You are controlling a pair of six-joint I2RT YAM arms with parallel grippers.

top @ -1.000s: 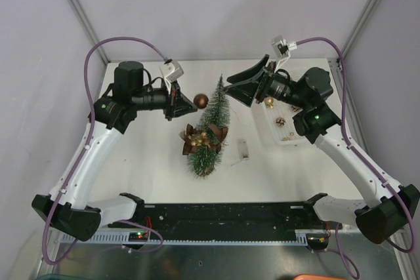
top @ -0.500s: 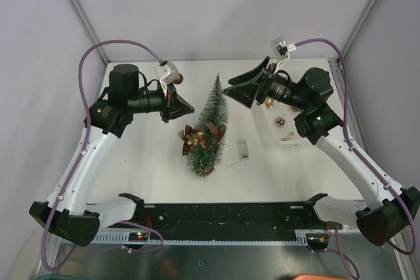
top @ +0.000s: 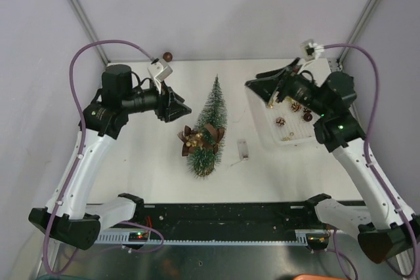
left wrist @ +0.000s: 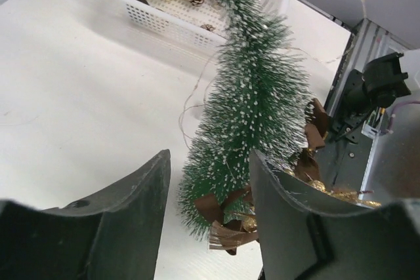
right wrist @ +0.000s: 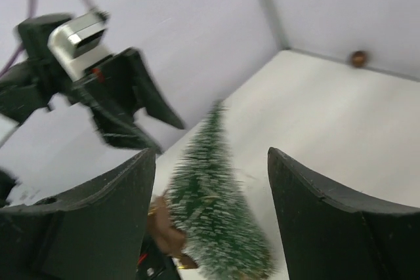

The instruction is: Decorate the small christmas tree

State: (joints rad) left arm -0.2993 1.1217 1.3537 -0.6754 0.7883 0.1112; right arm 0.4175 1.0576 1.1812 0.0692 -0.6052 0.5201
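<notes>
**Bauble astray, both end effectors empty by the tree**

The small christmas tree is standing upright near the middle of the bench, with a brown bow with gold beads sitting on its lower branches. A brown bauble that was at the tip of the left end effector beside the tree a second ago is now lying loose at the far edge of the bench, well apart from the tree. It seems to have slipped away rather than been hung, so it is probably needing to be fetched again. The left end effector is hovering just left of the tree, fingers spread, gripping nothing. The right end effector is drawing back over the white basket of baubles, fingers wide apart, also empty.
</notes>
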